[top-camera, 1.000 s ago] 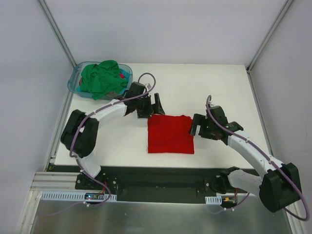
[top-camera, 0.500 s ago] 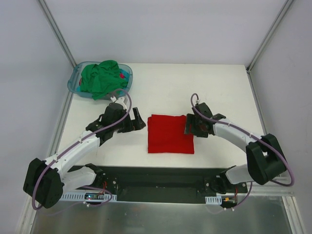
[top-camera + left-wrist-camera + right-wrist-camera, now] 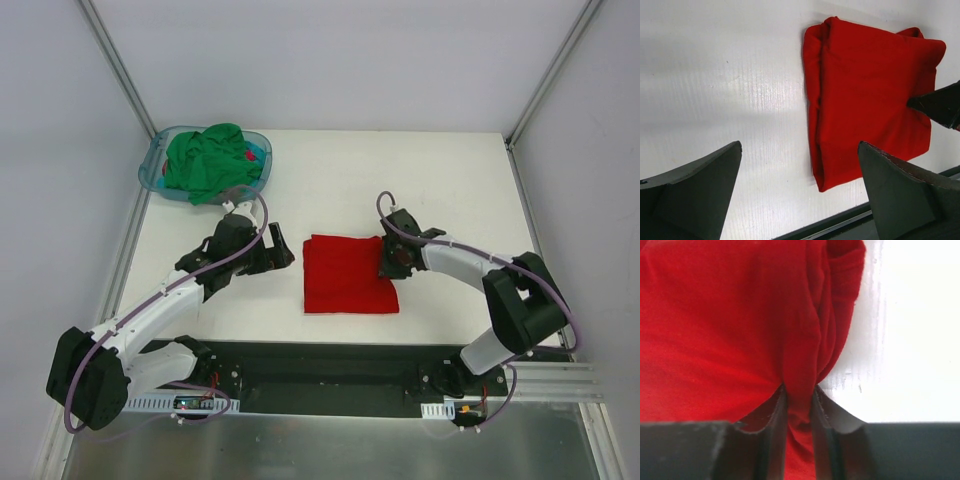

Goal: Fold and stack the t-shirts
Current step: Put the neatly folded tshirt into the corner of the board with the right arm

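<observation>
Right wrist view showed the red t-shirt (image 3: 730, 325), folded into a flat packet, with a bunch of its right edge pinched between the two fingers of the right gripper (image 3: 799, 396); the jaws were nearly together on the cloth. From above, the packet lay at the middle of the table (image 3: 440, 180), toward the near edge, roughly square; the right gripper sat on its right edge, toward the far corner, touching it; the left gripper (image 3: 283, 250) hung just beside the left edge, apart from the cloth, its jaws spread wide and holding nothing. So the right arm was the one engaged, as I judge. The green t-shirt (image 3: 205, 160) lay crumpled in the blue basket (image 3: 150, 165) at the far left corner, well apart from the packet; the left gripper stood between them.
</observation>
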